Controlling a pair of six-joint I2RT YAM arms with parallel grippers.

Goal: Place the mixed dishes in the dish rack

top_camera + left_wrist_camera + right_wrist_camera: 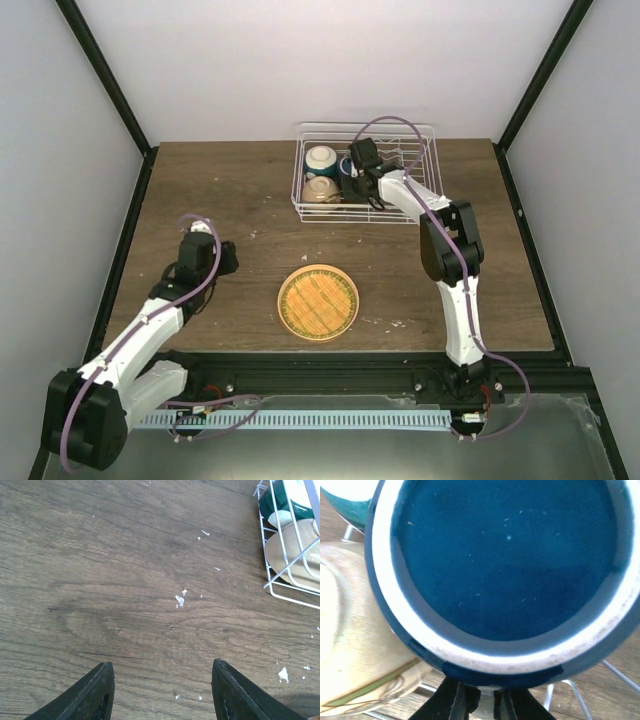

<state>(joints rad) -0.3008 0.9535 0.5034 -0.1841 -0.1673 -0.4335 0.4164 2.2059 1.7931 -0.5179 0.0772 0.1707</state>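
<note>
The right end effector [361, 170] reaches into the dish rack [412, 140] at the far side of the worktop [230, 190]. From the right wrist view its fingers [454, 701] stand close together at the edge of the dark blue cup [505, 560], apparently pinching its wall, though the contact is blurred. The cup's round face fills that view, just ahead of the fingers. It sits inside the rack, beside a teal bowl and a cream bowl [321, 160] stacked front to back in the rack's left part.

The orange plate [318, 302] lies flat on the worktop, near the front edge and well apart from both arms.

The left end effector [160, 675] is half open with nothing between its fingers, over bare wood left of the plate.
</note>
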